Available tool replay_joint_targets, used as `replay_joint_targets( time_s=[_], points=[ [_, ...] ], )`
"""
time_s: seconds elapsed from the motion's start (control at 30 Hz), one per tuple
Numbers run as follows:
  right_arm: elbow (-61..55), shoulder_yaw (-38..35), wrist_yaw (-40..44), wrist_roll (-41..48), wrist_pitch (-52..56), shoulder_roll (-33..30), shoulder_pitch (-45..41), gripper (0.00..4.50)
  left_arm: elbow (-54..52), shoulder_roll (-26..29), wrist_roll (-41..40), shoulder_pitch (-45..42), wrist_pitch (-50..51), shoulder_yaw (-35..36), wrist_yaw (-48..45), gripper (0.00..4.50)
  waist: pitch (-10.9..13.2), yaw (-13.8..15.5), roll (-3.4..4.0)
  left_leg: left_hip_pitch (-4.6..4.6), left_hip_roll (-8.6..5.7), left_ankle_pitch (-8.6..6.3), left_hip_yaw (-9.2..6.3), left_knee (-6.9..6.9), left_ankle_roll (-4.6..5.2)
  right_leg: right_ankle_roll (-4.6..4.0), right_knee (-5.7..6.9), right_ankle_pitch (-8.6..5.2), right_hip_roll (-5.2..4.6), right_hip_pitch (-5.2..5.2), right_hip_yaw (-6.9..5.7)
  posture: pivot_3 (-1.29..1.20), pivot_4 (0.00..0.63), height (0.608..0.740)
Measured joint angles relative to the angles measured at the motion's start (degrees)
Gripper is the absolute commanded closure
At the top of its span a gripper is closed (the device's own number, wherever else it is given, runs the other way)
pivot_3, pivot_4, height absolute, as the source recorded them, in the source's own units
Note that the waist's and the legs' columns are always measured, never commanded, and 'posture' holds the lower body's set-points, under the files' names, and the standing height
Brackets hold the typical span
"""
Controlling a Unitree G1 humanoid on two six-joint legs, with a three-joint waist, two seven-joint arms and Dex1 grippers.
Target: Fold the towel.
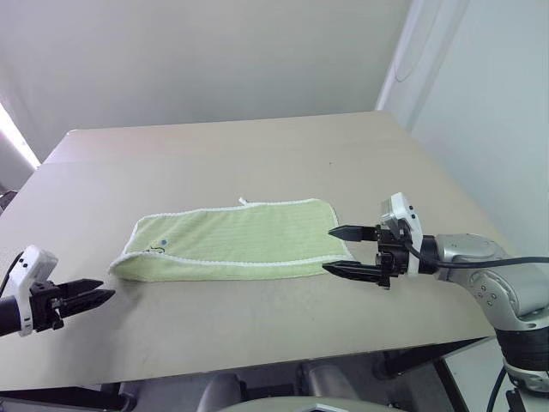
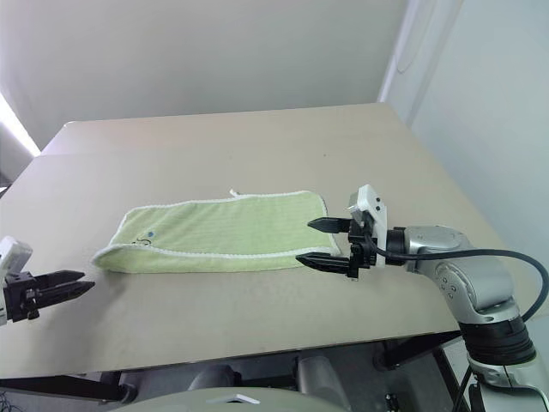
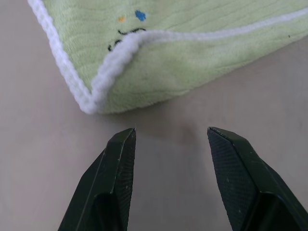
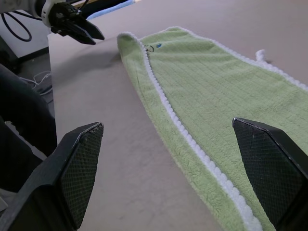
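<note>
lengthwise, the towel (image 1: 233, 239) left-to-right across the table (image 1: 257, 163)

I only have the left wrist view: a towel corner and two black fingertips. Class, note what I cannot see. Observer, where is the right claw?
Observer: The right claw hovers at the opposite short end of the towel, fingers spread wide.
Operator: Is the towel already folded?
Observer: Yes, folded once lengthwise into a long band on the table.
Operator: Any tag showing?
Observer: A small white loop tag sticks out from the far long edge.
Operator: Does the left claw touch the towel?
Observer: No, the left claw sits open just short of the corner.
</note>
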Motion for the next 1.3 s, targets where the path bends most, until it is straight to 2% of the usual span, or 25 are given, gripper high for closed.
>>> replay_joint_targets(
  time_s=[0.33, 0.43, 0.67, 0.97, 1.3],
  points=[
    [1.40, 0.73, -0.07, -1.46, -1.33, -0.10, -0.51, 0.02, -2.78, -0.50, -1.35, -2.66, 0.35, -0.83, 2.28, 2.01, 0.01, -0.08, 0.02, -0.03, -0.02, 0.00, 0.03, -0.03, 0.00, 0.00, -0.07, 0.00, 0.00, 0.00, 0.01, 0.00, 0.000, 0.712],
    [1.48, 0.73, -1.76, -1.84, -1.30, 0.07, -0.59, 0.02, -2.05, -0.69, -1.59, -7.23, 0.79, -1.77, 2.41, 2.01, 0.01, 0.07, -0.03, -0.02, -0.02, 0.00, 0.01, -0.02, 0.00, 0.00, -0.05, 0.01, 0.02, 0.02, -0.01, 0.00, 0.000, 0.712],
    [3.88, -0.69, -7.53, -3.01, 1.19, 0.73, -2.45, 0.02, 4.18, -0.64, -0.92, -15.44, -0.30, -5.21, 2.63, 2.01, 0.03, -0.13, 0.03, -0.05, -0.03, 0.00, 0.05, -0.05, -0.01, -0.04, -0.07, 0.03, 0.04, -0.03, 0.01, 0.00, 0.000, 0.712],
    [4.09, 1.18, -6.64, -4.67, 2.39, -1.43, -3.28, 0.02, 10.88, 1.07, 2.16, -16.13, -4.97, -7.57, 0.59, 2.01, 0.03, -0.07, 0.02, 0.00, -0.02, 0.00, 0.05, -0.05, 0.00, -0.04, -0.05, 0.03, 0.04, -0.02, 0.01, 0.00, 0.000, 0.712],
    [4.62, 4.67, -8.04, -7.41, 2.28, 0.14, -4.62, 0.02, 23.39, -1.10, 7.28, -27.04, -11.42, -15.43, -0.79, 2.01, 0.02, 0.27, 0.02, -0.10, -0.05, 0.00, 0.05, -0.04, -0.01, -0.03, -0.10, 0.05, 0.02, -0.02, 0.00, 0.00, 0.000, 0.712]
  ],
)
